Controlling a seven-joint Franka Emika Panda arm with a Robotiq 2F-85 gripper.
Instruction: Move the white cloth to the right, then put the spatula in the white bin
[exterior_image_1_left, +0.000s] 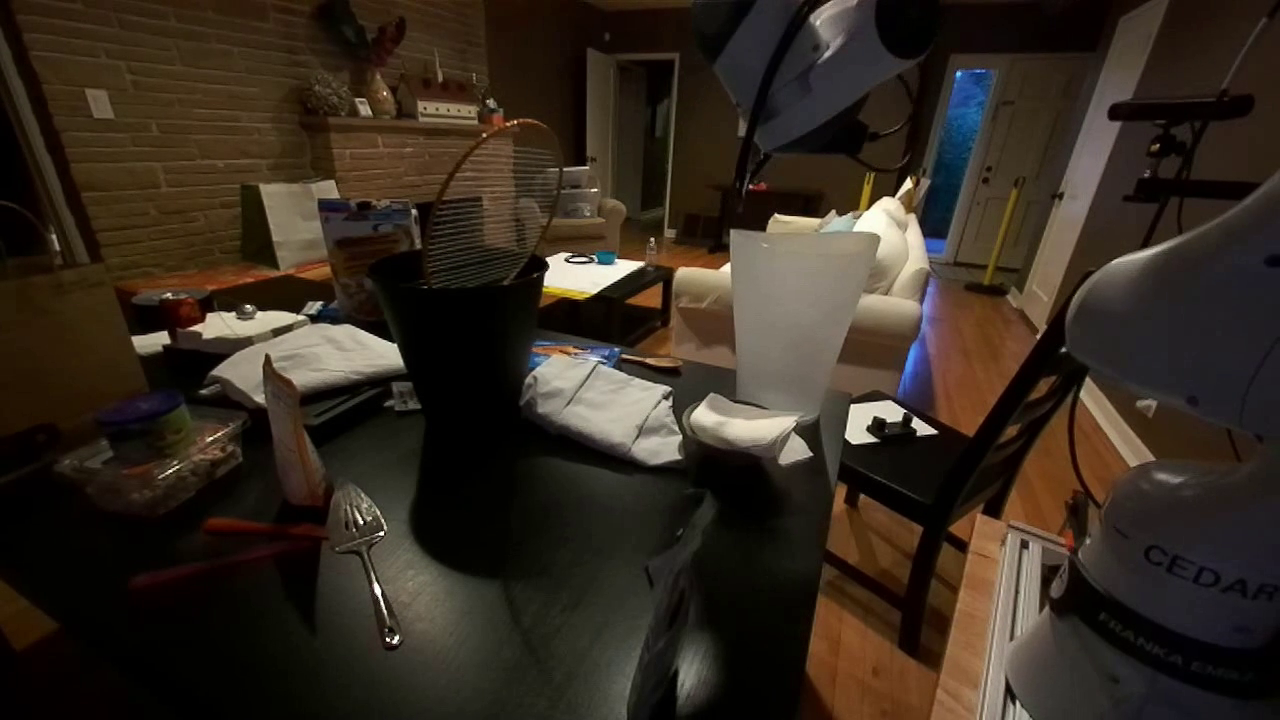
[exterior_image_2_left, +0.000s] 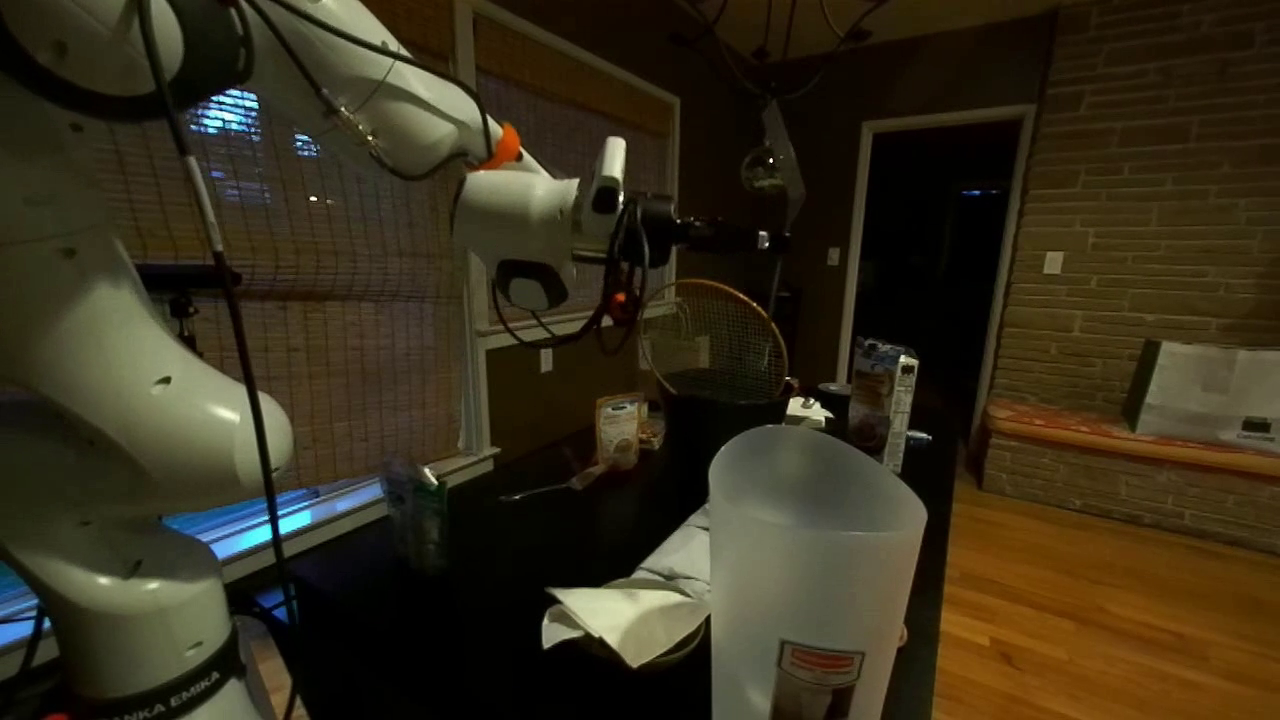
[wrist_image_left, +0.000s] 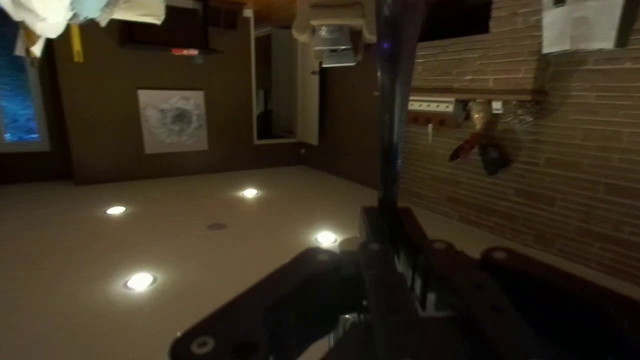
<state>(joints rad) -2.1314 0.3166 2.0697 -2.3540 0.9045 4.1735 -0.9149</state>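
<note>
– Wrist view first: how does the end effector (wrist_image_left: 390, 215) stand?
– Its jaws are closed on one dark rod (wrist_image_left: 392, 120), leaving only the rod's thickness between them
– And in an exterior view?
– The end effector is raised well above the desk (exterior_image_2_left: 480, 620). A flat grey piece (exterior_image_2_left: 786, 165) shows just above its tip; whether that belongs to the rod I can't tell
– How many things there?
– One white bin (exterior_image_2_left: 815, 560), one bowl (exterior_image_2_left: 684, 648) with one napkin (exterior_image_2_left: 630, 618) lying over it, one black bin (exterior_image_2_left: 705, 435) with one racket (exterior_image_2_left: 715, 345) standing in it, two packets (exterior_image_2_left: 618, 432) and one box (exterior_image_2_left: 880, 395)
– In an exterior view, what else do you count?
– A white cloth (exterior_image_1_left: 605, 415) just beside the black bin and a second cloth (exterior_image_1_left: 305, 360) on that bin's other side, two in all. Then one metal spatula (exterior_image_1_left: 358, 525) lying flat, one clear tub (exterior_image_1_left: 195, 475), one chair (exterior_image_1_left: 925, 470)
– And red handles (exterior_image_1_left: 265, 528) by the spatula?
– Two show; I can't tell whether the lower is a reflection
– Is the rod the task's spatula?
– I can't tell: the rod is in the jaws, the metal spatula on the desk well apart from the white bin
</note>
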